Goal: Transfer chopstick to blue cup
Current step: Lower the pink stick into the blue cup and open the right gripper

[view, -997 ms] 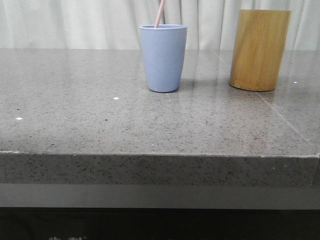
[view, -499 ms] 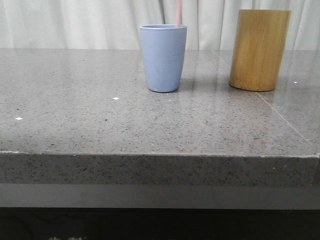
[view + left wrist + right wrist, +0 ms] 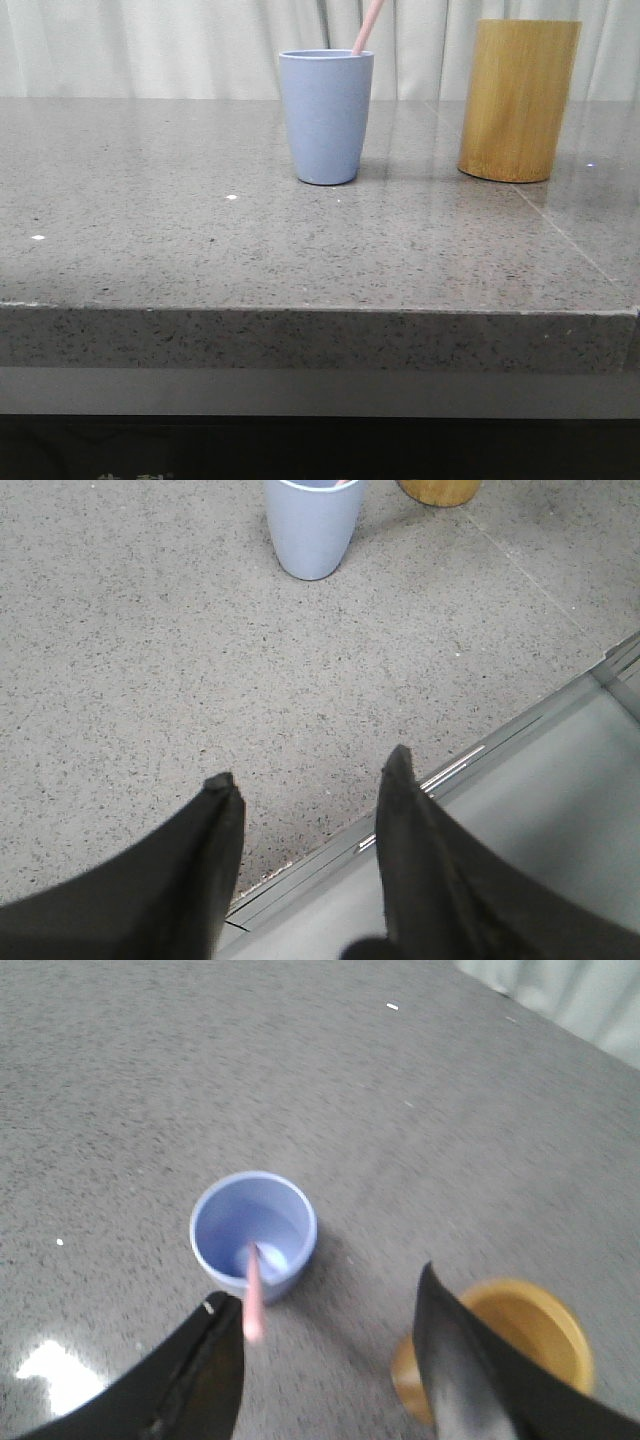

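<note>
Pale pleated curtains (image 3: 150, 45) hang behind a grey speckled stone desk (image 3: 200, 250), and the blue cup (image 3: 326, 115) stands on it as the landmark for everything else. Just to its right, apart from it, is the taller bamboo cylinder (image 3: 518, 98).

The chopstick (image 3: 367, 26) is in the blue cup: its lower end sits on the cup's floor in the right wrist view (image 3: 252, 1290), and its long axis leans up and out over the rim toward the cylinder's side, rising past the top of the front view.

The right gripper (image 3: 325, 1330) hangs above the blue cup with its jaws spread wide and nothing between them; the free end of the chopstick rises close to one finger, apparently without contact, though blur makes this uncertain. The left gripper (image 3: 310, 780) is well back from the cup, over the near edge of the desk, jaws also parted and empty.

Judging by this, the transfer looks done, and the right arm is the nearer one should the chopstick need steadying.
</note>
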Controlling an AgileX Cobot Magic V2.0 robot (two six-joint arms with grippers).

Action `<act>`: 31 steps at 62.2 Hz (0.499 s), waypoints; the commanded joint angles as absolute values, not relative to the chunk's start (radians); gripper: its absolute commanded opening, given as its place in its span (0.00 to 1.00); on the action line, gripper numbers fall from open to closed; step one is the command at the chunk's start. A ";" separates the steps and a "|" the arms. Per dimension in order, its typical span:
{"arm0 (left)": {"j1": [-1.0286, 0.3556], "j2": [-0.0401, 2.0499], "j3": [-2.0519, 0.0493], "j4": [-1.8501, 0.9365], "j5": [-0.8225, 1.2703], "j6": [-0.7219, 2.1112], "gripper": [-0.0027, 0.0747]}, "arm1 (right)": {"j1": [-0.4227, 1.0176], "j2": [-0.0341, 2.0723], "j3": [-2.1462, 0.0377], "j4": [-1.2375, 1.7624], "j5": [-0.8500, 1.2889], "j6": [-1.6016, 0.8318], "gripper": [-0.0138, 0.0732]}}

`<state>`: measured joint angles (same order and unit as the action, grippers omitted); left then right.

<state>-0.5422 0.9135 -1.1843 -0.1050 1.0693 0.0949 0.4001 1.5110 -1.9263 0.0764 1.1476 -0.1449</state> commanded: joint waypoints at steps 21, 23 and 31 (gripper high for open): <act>-0.537 0.905 -1.210 -0.123 1.001 0.087 0.44 | 0.269 1.014 -1.307 0.027 0.865 -0.008 0.63; -0.537 0.905 -1.210 -0.123 1.001 0.087 0.44 | 0.263 0.977 -1.253 0.027 0.849 -0.008 0.63; -0.537 0.905 -1.210 -0.123 1.001 0.087 0.44 | 0.261 0.837 -1.076 0.027 0.800 -0.009 0.63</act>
<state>-0.5422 0.9135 -1.1843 -0.1050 1.0693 0.0949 0.2701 0.9227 -1.1366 0.0331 0.9068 -0.0114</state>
